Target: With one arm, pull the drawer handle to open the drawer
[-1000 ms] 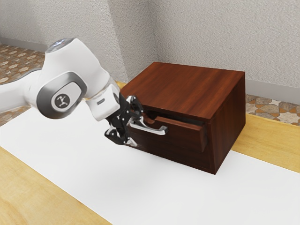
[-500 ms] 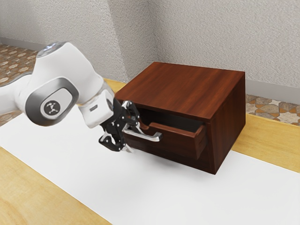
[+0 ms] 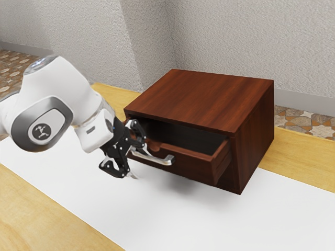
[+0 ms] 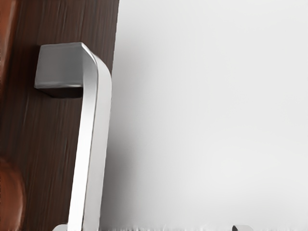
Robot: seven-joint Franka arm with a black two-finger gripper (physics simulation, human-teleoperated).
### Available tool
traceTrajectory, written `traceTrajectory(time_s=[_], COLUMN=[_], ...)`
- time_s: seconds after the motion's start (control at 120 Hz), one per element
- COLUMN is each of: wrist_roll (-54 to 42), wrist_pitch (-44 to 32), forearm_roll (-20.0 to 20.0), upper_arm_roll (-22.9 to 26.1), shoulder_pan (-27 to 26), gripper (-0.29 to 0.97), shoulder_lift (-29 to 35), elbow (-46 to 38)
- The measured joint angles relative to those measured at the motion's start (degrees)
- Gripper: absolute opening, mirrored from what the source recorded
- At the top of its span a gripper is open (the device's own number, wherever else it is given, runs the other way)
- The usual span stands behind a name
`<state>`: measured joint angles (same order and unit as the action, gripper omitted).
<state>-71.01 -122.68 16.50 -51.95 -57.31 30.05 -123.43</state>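
A rough grey-white plaster wall (image 3: 235, 36) turns a corner behind the scene in the exterior view; a pale skirting runs along its foot, and patterned tile floor (image 3: 303, 123) shows beyond both ends of the worktop (image 3: 298, 154). The worktop is light wood, and a plain white sheet (image 3: 209, 209) covers its middle in a broad band. A dark red-brown wooden cabinet (image 3: 209, 99) stands on the sheet toward the exterior view's right; its one drawer (image 3: 193, 159) stands partly out of the front, with a dark gap above it. A silver bar handle (image 3: 154, 157) crosses the drawer front. The white arm (image 3: 57, 104) comes in from the exterior view's left; a grey disc on its joint bears a small white emblem (image 3: 40, 130), too small to read as letters. The black hand (image 3: 132, 151) sits at the handle's end nearer the arm; its fingers stand apart, one above and one below the bar, which passes between them; I cannot tell whether either finger presses on it.

In the wrist view the handle (image 4: 94, 144) is a flat brushed-metal bar just in front of the hand; a square post (image 4: 60, 67) joins it to the dark-grained drawer front (image 4: 43, 159); beside it lies the white sheet (image 4: 207, 110), shaded softly near the bar.
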Motion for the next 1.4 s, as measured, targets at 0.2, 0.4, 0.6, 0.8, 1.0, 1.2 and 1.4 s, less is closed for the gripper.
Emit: traceTrajectory(time_s=[0.2,0.4,0.6,0.8,1.0,1.2,1.4], wrist_roll=[0.32,0.84,1.33,1.89,2.55,3.11,3.67], wrist_pitch=[-0.25,-0.44,-0.53,-0.56,-0.56,-0.22,0.11], forearm_roll=[0.02,0.06,0.04,0.07,0.10,0.10,0.06], upper_arm_roll=[3.99,7.14,11.46,14.18,16.80,19.87,22.48], shoulder_pan=[3.71,7.06,11.30,14.45,16.91,19.85,22.65], gripper=[0.40,0.38,0.36,0.37,0.37,0.32,0.33], shoulder_lift=[1.15,3.43,5.57,7.90,10.35,13.36,15.12], elbow=[-2.47,-5.21,-7.92,-10.64,-13.31,-15.44,-17.24])
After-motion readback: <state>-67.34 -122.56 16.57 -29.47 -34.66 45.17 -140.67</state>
